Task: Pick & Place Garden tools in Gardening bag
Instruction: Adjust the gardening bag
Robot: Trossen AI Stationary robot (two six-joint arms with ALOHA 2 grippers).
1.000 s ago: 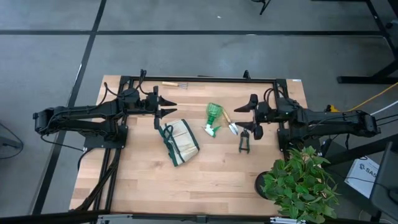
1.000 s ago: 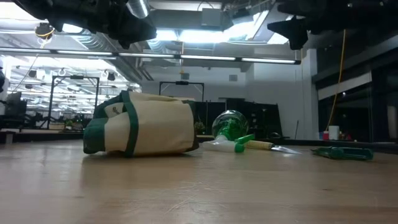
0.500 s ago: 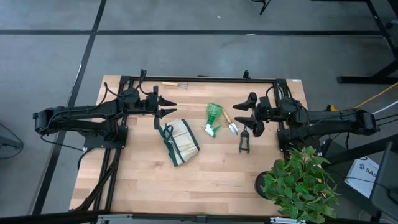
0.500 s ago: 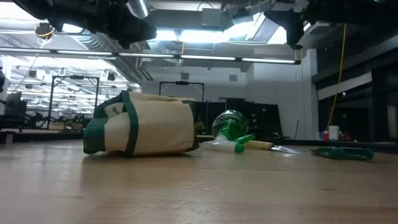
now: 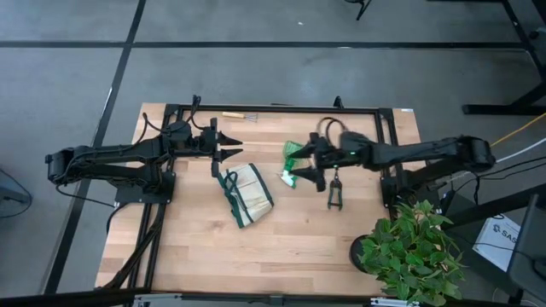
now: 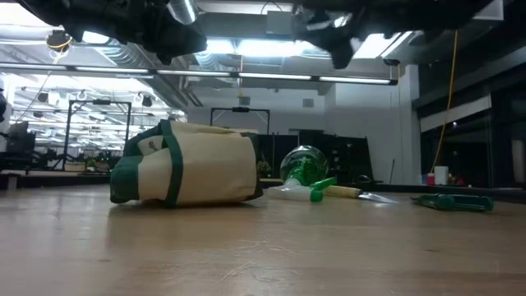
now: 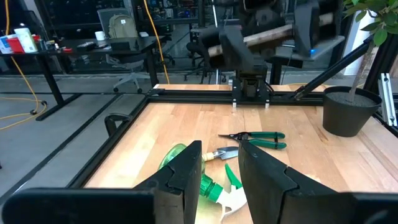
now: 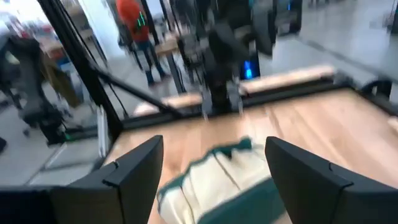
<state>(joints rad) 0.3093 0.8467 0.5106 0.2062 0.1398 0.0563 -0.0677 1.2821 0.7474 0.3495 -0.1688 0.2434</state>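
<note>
Spread wide, the right gripper (image 5: pixel 309 164) is held above the translucent green spray bottle (image 5: pixel 293 159), which lies on its side on the pale wood-grain table (image 5: pixel 256 256) with its white trigger toward the soft cream gardening bag (image 5: pixel 248 195). Dark green trim and handles are seen on the bag, which is tipped over near the table's middle. Just beside the bottle, a wooden-handled trowel (image 7: pixel 227 152) is laid flat, and pruning shears (image 5: pixel 334 195) lie close by. Farther off, the left gripper (image 5: pixel 232 147) is held slightly parted beyond the bag, and a thin rake (image 5: pixel 241 115) rests at the far edge
</note>
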